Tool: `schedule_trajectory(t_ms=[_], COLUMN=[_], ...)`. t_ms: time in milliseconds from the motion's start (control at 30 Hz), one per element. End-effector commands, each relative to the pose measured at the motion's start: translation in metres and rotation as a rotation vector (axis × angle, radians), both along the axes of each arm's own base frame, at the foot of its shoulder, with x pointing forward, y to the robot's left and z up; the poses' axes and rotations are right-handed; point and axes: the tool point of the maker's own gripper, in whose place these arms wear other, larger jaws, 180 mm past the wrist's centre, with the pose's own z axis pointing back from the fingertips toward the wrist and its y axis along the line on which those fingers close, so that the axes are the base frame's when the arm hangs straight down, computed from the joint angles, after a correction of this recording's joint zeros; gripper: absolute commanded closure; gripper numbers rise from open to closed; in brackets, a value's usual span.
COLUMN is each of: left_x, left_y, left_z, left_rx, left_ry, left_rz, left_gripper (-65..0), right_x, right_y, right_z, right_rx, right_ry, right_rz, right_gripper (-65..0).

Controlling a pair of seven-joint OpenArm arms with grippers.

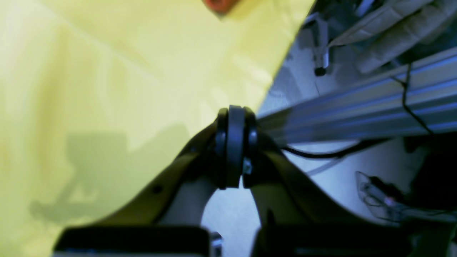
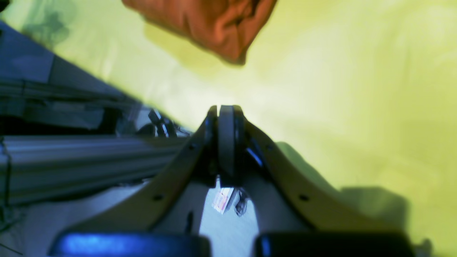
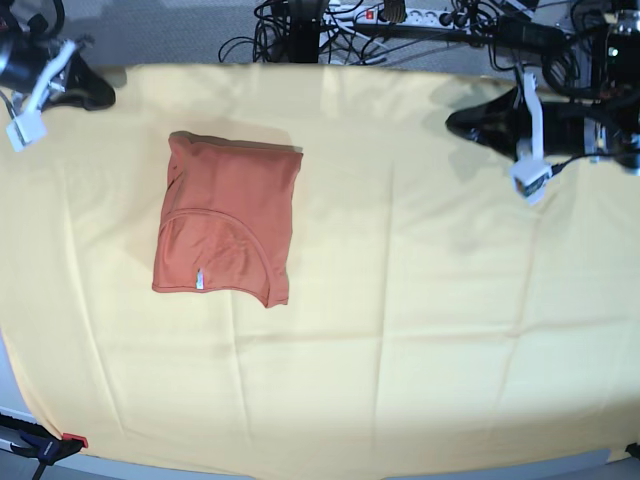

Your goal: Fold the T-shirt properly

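Nearest the base camera, along the six o'clock edge, the pale yellow cloth (image 3: 400, 380) covers almost the whole table and is by far the largest thing in view, creased in faint straight lines. At its seven o'clock corner a small clamp with a red tip (image 3: 55, 444) grips the table edge.

Next in size is the T-shirt (image 3: 228, 221), rust-orange, folded into a compact, roughly rectangular packet lying flat on the cloth at about ten o'clock from the table's centre. Its round neckline curves across the lower half of the packet, and the small pale neck tag (image 3: 199, 279) shows near its six o'clock edge. Neither arm touches it.

Smaller again, the left gripper (image 3: 470, 124) sits at about two o'clock in the base view, above the cloth and well apart from the shirt; in its own wrist view the black pads (image 1: 235, 142) are pressed together with nothing between them. The right gripper (image 3: 100, 97) is drawn back to the eleven o'clock corner, at the cloth's edge; its pads (image 2: 226, 142) also meet, empty, with a corner of the orange shirt visible at twelve o'clock in that wrist view.

A tangle of black cables (image 3: 300, 25) runs along the twelve o'clock edge.
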Motion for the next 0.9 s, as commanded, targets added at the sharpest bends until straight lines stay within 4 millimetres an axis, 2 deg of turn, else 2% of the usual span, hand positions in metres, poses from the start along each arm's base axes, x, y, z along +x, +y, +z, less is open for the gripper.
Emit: schedule_trajectory(t_ms=[0, 133, 233, 367, 433, 600, 733, 867], left_x=[-0.005, -0.043, -0.081, -0.143, -0.164, -0.199, -0.221, -0.242], left_y=[0.002, 0.015, 0.024, 0.019, 0.012, -0.003, -0.012, -0.017], left_z=[0.009, -0.003, -0.018, -0.037, -0.044, -0.067, -0.098, -0.138], left_rx=[-0.003, 0.047, 0.063, 0.056, 0.037, -0.004, -0.033, -0.011], left_ry=[-0.013, 0.087, 0.236, 0.405, 0.453, 0.576, 0.683, 0.772], left_rz=[0.002, 0.035, 0.087, 0.115, 0.152, 0.263, 0.342, 0.387], left_gripper=[0.0, 0.0, 0.0, 0.0, 0.0, 0.0, 0.0, 0.0], right_x=[-0.008, -0.045, -0.078, -0.133, -0.152, -0.185, -0.204, -0.217], right_y=[0.0, -0.004, 0.001, 0.018, 0.028, 0.043, 0.052, 0.059], right_z=[0.007, -0.003, -0.013, -0.026, -0.035, -0.076, -0.114, -0.152], right_rx=[-0.01, -0.026, 0.001, 0.072, 0.127, 0.141, 0.112, 0.076], right_ry=[-0.001, 0.113, 0.215, 0.39, 0.461, 0.595, 0.653, 0.717], right_rz=[0.019, 0.009, -0.017, -0.047, -0.06, -0.075, -0.076, -0.038], right_gripper=[0.0, 0.0, 0.0, 0.0, 0.0, 0.0, 0.0, 0.0])
